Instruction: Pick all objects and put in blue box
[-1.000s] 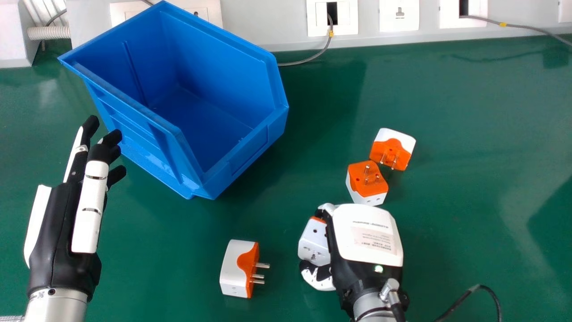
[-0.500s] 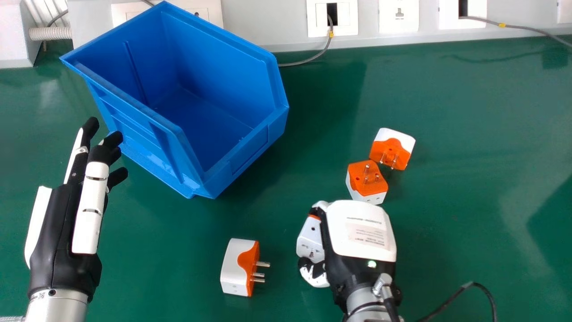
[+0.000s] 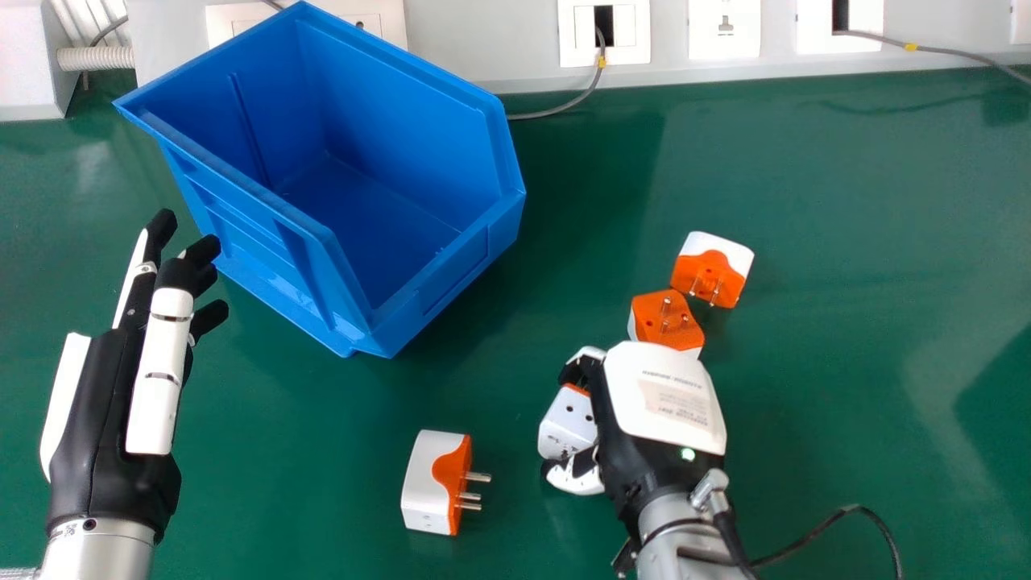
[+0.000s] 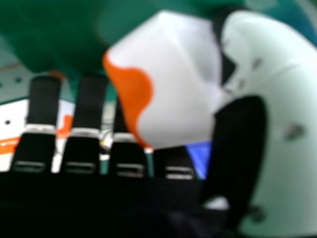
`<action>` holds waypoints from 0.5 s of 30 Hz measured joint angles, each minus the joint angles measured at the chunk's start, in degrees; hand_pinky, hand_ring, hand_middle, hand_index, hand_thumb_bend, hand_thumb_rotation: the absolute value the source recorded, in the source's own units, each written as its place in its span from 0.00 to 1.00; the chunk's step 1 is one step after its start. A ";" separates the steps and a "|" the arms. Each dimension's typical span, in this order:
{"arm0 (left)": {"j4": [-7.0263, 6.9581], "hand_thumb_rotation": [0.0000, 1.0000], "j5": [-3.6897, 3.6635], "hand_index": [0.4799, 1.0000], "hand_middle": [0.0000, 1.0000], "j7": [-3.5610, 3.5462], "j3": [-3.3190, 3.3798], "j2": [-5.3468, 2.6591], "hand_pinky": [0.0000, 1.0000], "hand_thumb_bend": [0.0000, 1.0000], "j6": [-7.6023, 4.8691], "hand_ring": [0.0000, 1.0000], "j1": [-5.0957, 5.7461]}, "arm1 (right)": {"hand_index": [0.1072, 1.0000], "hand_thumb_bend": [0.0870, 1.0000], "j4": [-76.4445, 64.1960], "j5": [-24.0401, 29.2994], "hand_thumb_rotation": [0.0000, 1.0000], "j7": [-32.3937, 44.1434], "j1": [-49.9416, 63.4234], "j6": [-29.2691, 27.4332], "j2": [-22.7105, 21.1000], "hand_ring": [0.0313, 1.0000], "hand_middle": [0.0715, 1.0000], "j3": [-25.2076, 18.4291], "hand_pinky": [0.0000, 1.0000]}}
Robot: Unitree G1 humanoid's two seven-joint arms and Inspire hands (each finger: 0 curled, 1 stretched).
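clasping 1 adapter (image 3: 565, 427), the right hand (image 3: 664, 395) sits near 2 others (image 3: 710, 270).

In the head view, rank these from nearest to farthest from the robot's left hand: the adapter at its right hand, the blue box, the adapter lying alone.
1. Blue box: right beside and beyond the left hand.
2. Lone adapter: on the table, lower middle of the view.
3. Held adapter: farther right, at the right hand.

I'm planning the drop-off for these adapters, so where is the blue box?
In the head view, the blue box stands at the upper left, between the left hand and the socket panel.
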 measured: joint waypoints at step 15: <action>-0.71 1.00 0.00 0.96 0.93 -0.02 0.08 0.02 0.90 0.44 1.05 0.94 0.30 | 0.47 0.47 -1.39 3.20 0.00 0.86 0.06 -1.28 -0.59 0.43 0.50 -2.38 0.34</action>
